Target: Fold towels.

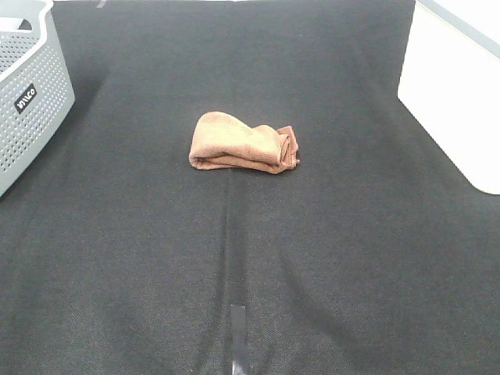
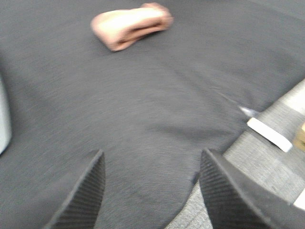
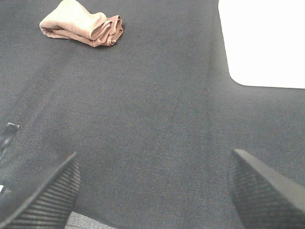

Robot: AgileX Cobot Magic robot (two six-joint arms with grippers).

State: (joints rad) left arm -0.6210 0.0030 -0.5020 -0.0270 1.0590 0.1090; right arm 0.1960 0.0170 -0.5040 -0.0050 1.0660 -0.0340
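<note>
The reddish-brown towel (image 1: 244, 143) lies bunched in a loosely folded bundle on the black cloth near the middle of the table. It also shows in the left wrist view (image 2: 132, 25) and in the right wrist view (image 3: 82, 23). No arm or gripper shows in the exterior high view. My left gripper (image 2: 151, 191) is open and empty, well away from the towel, over the cloth near its front edge. My right gripper (image 3: 153, 188) is open and empty, also far from the towel. The white tag is visible in the left wrist view.
A grey perforated basket (image 1: 27, 86) stands at the far left. A white panel (image 1: 457, 94) lies at the right edge, also in the right wrist view (image 3: 264, 40). A strip of tape (image 1: 237, 336) marks the cloth's front middle. Black cloth (image 1: 156, 258) covers the table.
</note>
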